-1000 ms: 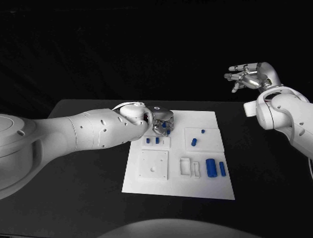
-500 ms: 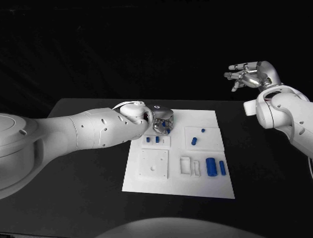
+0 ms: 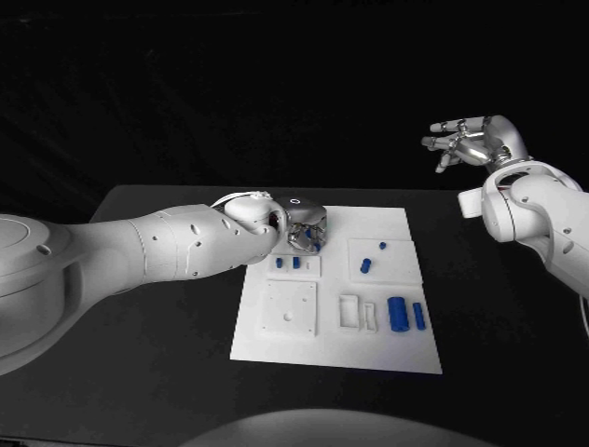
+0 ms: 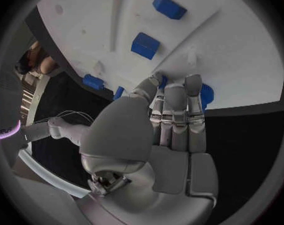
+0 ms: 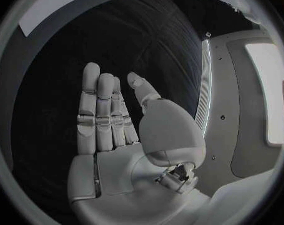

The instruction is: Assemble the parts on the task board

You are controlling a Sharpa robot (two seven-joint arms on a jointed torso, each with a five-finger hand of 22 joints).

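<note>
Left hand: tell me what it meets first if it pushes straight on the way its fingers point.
Probably the blue part at its fingertips, lying on the task board; the left hand looks about to touch it, though depth is unclear.

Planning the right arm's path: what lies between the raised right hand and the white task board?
Nothing. In the head view the silver right hand hangs open, high beyond the white task board; only bare black table and dark backdrop lie between.

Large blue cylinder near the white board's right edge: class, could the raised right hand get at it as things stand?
Probably yes. The large blue cylinder lies uncovered, the left hand works at the board's far end, and the right hand holds nothing.
</note>
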